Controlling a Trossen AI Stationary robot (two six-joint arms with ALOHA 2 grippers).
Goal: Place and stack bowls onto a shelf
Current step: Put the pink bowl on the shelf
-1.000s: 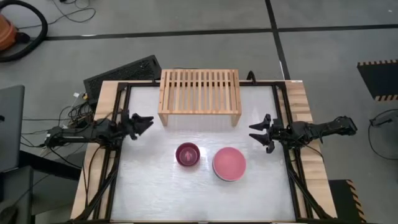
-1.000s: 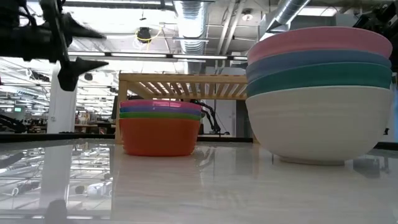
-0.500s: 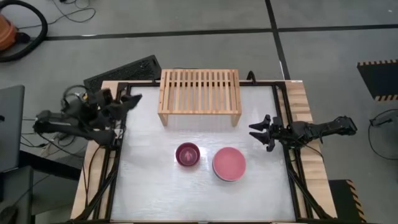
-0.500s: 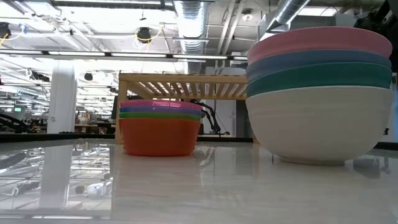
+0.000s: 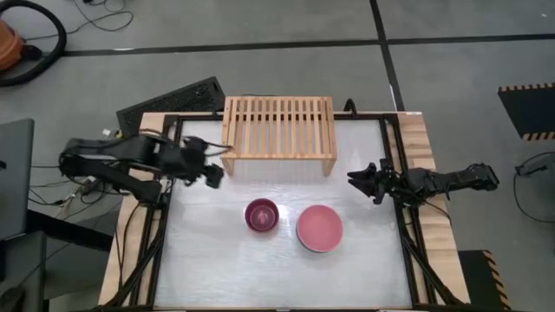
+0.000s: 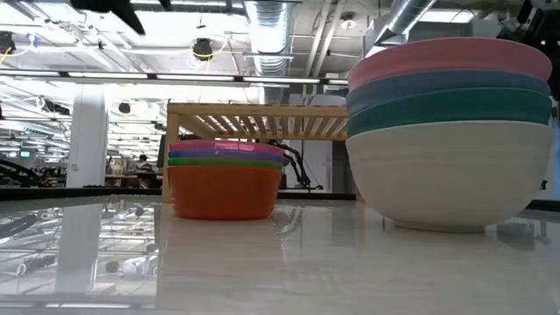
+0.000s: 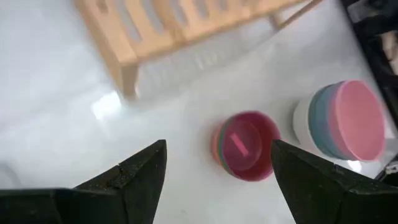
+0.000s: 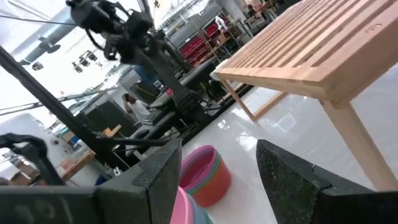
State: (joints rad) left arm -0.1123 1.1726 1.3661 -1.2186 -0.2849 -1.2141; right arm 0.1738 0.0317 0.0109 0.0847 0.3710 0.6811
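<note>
Two nested stacks of bowls stand on the white table (image 5: 217,269), in front of the empty shelf (image 5: 278,130) and well apart from it. The small stack (image 5: 261,215), maroon on top with green, cyan, magenta and orange-red rims showing below in the low view, sits just beside the large stack (image 5: 320,228), pink over blue, teal and cream-white.

The bowls look like thin, stiff plastic: light, smooth, probably slippery on the wall, and unlikely to break. Nested so closely, a lifted top bowl may drag the one beneath along. The best hold is likely the rim, one finger inside and one outside, since the curved wall offers little purchase.

The left gripper (image 5: 211,173) hovers above the table near the shelf's left leg, its fingers (image 7: 134,177) spread wide and empty, with the small stack ahead of it. The right gripper (image 5: 366,180) waits at the table's right edge, its fingers (image 8: 155,180) also spread and holding nothing
</note>
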